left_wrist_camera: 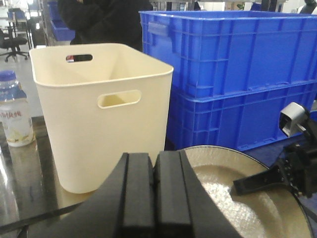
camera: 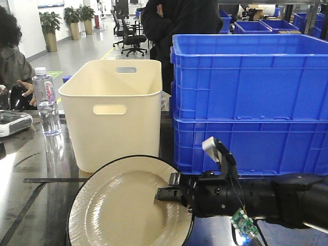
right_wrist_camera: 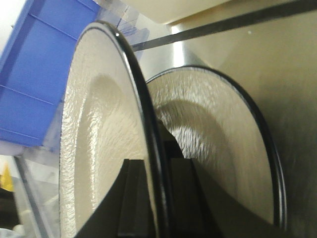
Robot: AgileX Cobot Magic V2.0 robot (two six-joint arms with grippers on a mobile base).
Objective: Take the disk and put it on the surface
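- Bottle (camera: pixel 47 101) of water is standing upright near the left edge of the counter (camera: pixel 31 164), its reflection showing in the dark metal top.
- Black tape line (camera: pixel 54 180) is running across the counter just in front of the bottle and the bin.
- A cream bin (camera: pixel 114 115) with handle slots is sitting right of the bottle, at the back of the counter.
- The left gripper (left_wrist_camera: pixel 154 198) is showing only in its own wrist view, low in the foreground; its jaws are pressing together with nothing between them.
- The disk (camera: pixel 123 205), a cream plate with a dark rim, is being held at a tilt in front of the bin; in the right wrist view it is tilting just above the metal top, with its mirror image (right_wrist_camera: pixel 213 144) beneath it. Whether its far edge is touching the counter, I cannot tell.
- The right gripper (camera: pixel 171 187) is reaching in from the right, its jaws clamping the plate's right rim, one finger on each face.
- Two stacked blue crates (camera: pixel 251 102) are standing right of the bin, behind the right arm.
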